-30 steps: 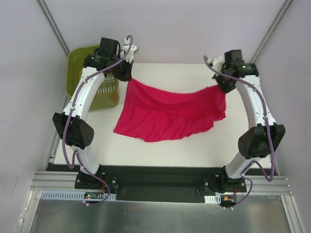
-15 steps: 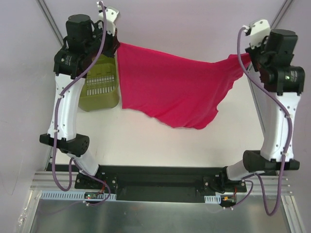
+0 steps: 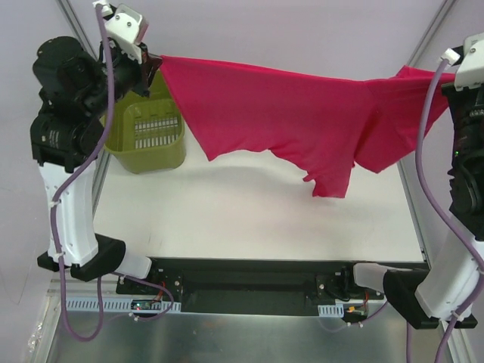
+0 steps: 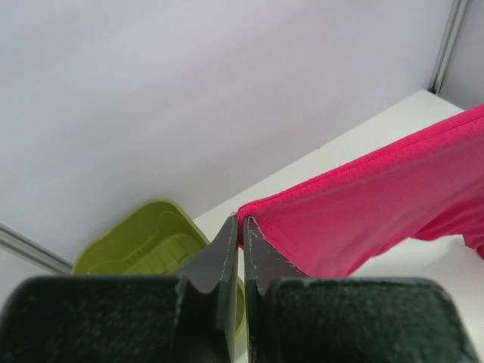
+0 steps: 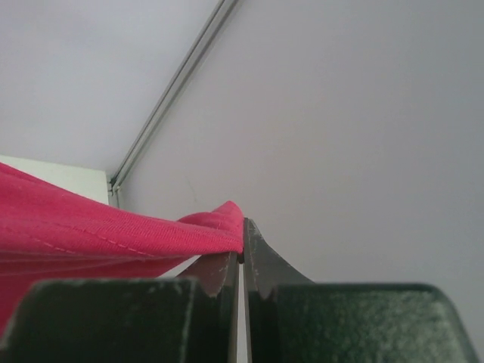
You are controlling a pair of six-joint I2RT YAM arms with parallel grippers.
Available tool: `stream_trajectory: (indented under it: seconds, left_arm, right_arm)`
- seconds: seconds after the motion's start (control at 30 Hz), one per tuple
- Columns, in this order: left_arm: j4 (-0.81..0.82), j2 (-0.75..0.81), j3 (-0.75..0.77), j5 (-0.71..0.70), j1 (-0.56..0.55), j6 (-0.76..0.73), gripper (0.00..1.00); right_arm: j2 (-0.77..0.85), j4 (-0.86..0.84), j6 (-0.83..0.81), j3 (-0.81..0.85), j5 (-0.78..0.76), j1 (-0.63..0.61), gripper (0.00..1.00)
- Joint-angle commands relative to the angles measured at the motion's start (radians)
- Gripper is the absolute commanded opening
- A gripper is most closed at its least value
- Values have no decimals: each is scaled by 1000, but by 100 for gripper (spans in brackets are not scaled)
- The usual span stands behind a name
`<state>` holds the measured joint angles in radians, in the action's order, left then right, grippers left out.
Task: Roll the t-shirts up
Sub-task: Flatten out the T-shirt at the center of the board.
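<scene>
The magenta-red t-shirt [image 3: 302, 121] hangs stretched in the air between both grippers, high above the white table [image 3: 242, 219], its lower edge dangling free. My left gripper [image 3: 155, 60] is shut on the shirt's left top corner, above the basket; the pinched corner shows in the left wrist view [image 4: 243, 219], with the shirt [image 4: 378, 204] running off to the right. My right gripper [image 3: 451, 76] is shut on the right top corner; the pinched fabric shows in the right wrist view [image 5: 242, 253], with the shirt [image 5: 91, 238] running off to the left.
A green plastic basket [image 3: 147, 136] stands at the table's back left corner, also seen in the left wrist view [image 4: 151, 246]. Grey walls and metal posts enclose the table at the back and sides.
Both arms have risen and spread apart, lifting the shirt off the table. It was lying on the table a second ago and now hangs taut in the air.
</scene>
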<state>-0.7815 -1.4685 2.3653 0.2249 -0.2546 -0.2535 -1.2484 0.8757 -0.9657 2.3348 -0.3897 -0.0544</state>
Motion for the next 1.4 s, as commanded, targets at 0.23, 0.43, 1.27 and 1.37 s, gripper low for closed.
stream_trajectory:
  seconds: [0.23,0.43,1.27,1.37]
  left_arm:
    - [51,132,71,85,5,-27,0]
    - [51,108,26,166,3,-20,0]
    - [71,-155,-23,254,0,-101,0]
    - [71,-92,-55,274,0,-81,0]
  right_arm:
    - [202,-170,-180,-106,11,-1,1]
    - [188,-129,-96,-195,118,-1,1]
    - [-125,-153,-142,-258,163,-31,1]
    - [-56,-133,-143,-264,140,-56,1]
